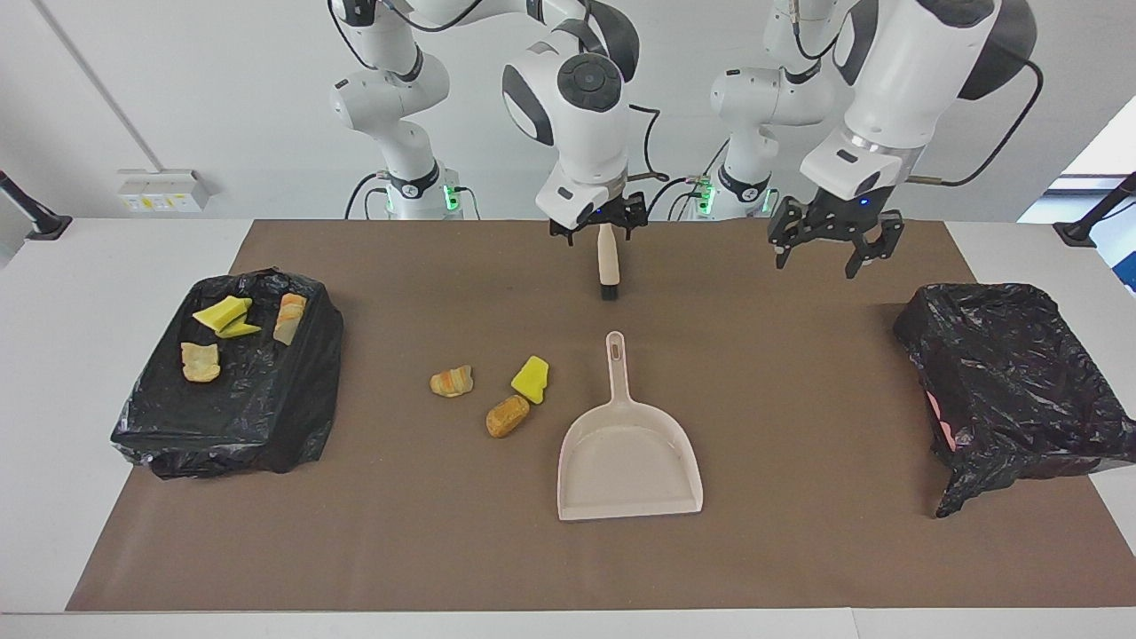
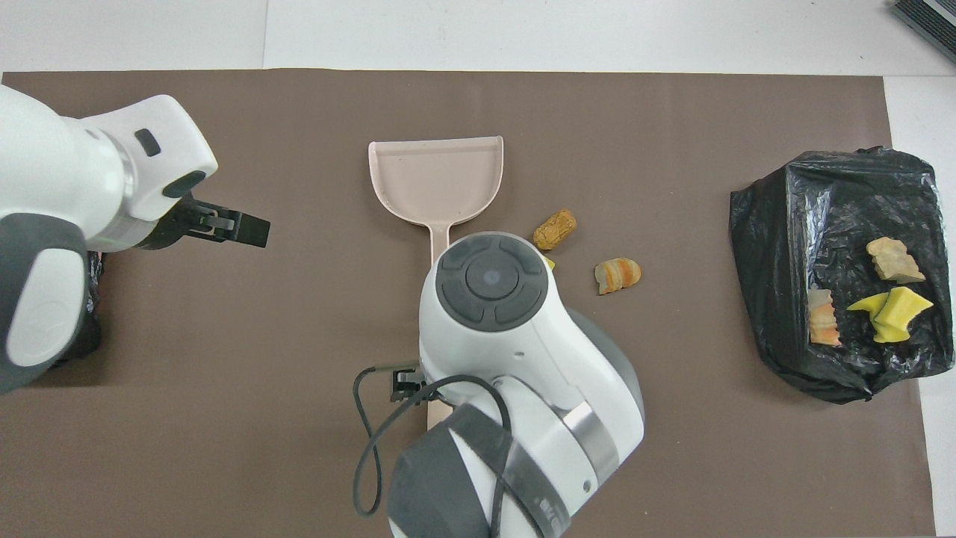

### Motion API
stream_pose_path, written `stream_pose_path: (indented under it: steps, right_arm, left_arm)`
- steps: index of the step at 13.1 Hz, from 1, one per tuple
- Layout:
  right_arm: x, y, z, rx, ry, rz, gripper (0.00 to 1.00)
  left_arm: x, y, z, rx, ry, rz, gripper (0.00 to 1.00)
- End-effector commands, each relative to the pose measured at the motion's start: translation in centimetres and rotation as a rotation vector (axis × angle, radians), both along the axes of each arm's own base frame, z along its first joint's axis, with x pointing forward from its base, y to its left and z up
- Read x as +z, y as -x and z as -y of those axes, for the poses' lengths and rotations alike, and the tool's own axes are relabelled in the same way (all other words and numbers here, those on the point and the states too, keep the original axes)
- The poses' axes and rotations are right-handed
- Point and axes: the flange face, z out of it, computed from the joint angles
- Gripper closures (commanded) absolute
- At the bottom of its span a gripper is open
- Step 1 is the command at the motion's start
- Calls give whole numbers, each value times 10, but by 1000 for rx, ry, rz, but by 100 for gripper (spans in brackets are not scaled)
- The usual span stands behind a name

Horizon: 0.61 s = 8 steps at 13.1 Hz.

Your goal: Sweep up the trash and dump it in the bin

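- Facing view: high across the table, looking back at me over the brown mat point(image 1: 799, 532).
- Overhead view: above my end, steeply down; both share the mat point(image 2: 224, 448).

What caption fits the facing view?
Right gripper is open near a brush beyond the dustpan; three trash lumps remain on the mat.

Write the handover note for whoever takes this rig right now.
Right end effector: open, empty, in the air near the brush on the mat, nearer the robots than the dustpan.
Left end effector: open, empty, in the air toward the left arm's end, moving.
Dustpan: flat on the mat, empty, handle toward the robots.
Done: four trash pieces lie on the black-bagged bin at the right arm's end.
Left: three trash pieces on the mat beside the dustpan, to sweep in and dump.
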Motion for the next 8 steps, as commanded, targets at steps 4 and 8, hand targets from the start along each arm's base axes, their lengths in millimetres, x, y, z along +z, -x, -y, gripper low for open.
stream_pose_path:
  steps: [4,8]
  right_arm:
    - [-54,120,21,-75,-75,2,0]
    - [-98,163,2,-88,-51,22,0]
  left_arm:
    - [-79,7,81,12,25,-3,0]
    - [-146,12,149,37,38,-7,0]
